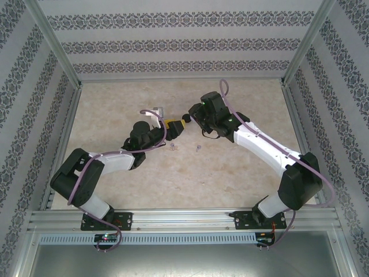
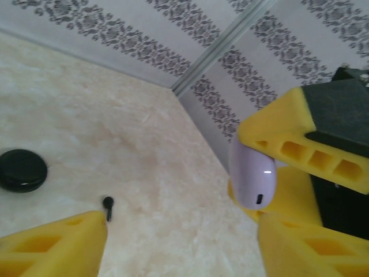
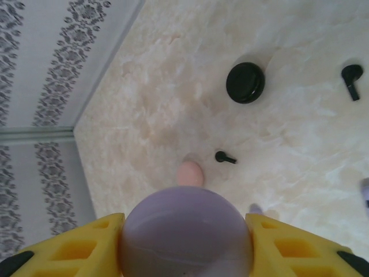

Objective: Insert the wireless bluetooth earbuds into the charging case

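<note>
The pale purple charging case [image 3: 184,242] sits between the yellow fingers of my right gripper [image 3: 184,222], which is shut on it. From the left wrist, the case [image 2: 253,179] hangs well above the table in those fingers. My left gripper [image 2: 181,242] is open, with bare table between its jaws. A black earbud [image 2: 108,206] lies on the table, well below its left fingertip [image 2: 86,228]. A black earbud [image 3: 225,157] and another black one [image 3: 351,78] lie on the table past the case. Two pale earbuds [image 1: 173,147] [image 1: 198,148] lie nearer the arms. The grippers [image 1: 170,128] [image 1: 193,120] face each other closely.
A round black disc [image 3: 245,82] [image 2: 22,170] lies flat on the marble table [image 1: 230,173]. A pinkish rounded object [image 3: 189,173] lies just beyond the case. Patterned walls and a metal corner post [image 2: 219,46] bound the far side.
</note>
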